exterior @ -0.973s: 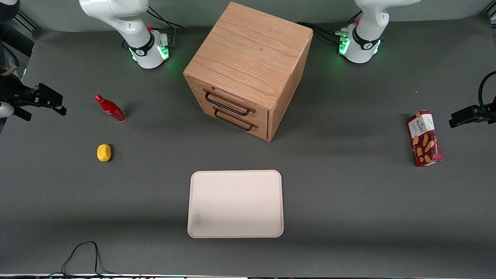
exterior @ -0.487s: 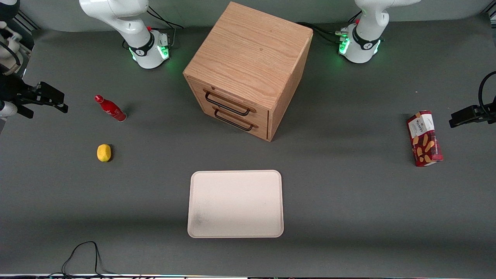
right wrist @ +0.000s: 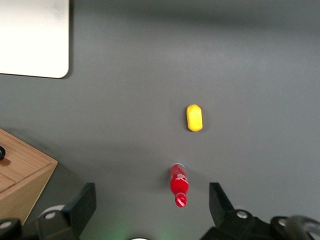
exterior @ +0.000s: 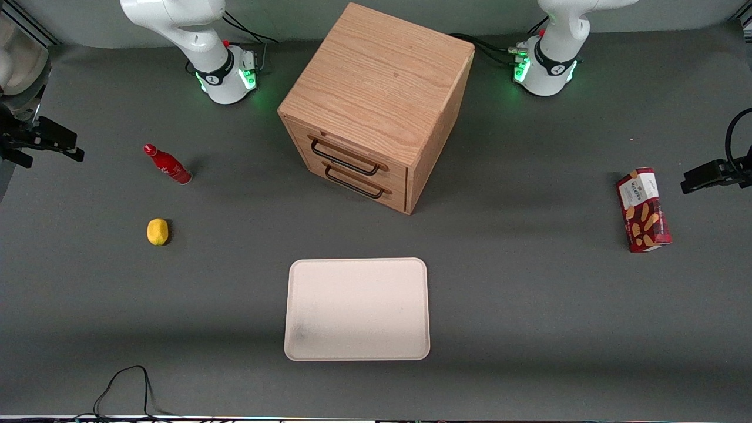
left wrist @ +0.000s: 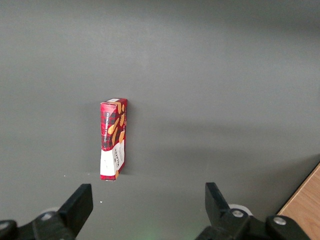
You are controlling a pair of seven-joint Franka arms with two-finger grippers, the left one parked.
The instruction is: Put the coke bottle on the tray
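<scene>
The grey tabletop carries everything, with a wooden cabinet of two drawers standing near its middle, its drawer fronts angled toward the front camera. Nearer the front camera than the cabinet lies the tray, flat and pale, with a dark smudge in one corner and nothing on it. Toward the parked arm's end lies a red snack box.

The coke bottle stands on the tabletop toward the working arm's end, well apart from the tray; seen from the tray in the front view it sits at about ten o'clock. A lemon rests on the tabletop near the bottle, closer to the front camera, at roughly six o'clock from it.

The gripper hangs above the tabletop at the working arm's end, its two fingers spread wide and holding nothing; the wrist camera looks down on the bottle between them, with the lemon farther off.
</scene>
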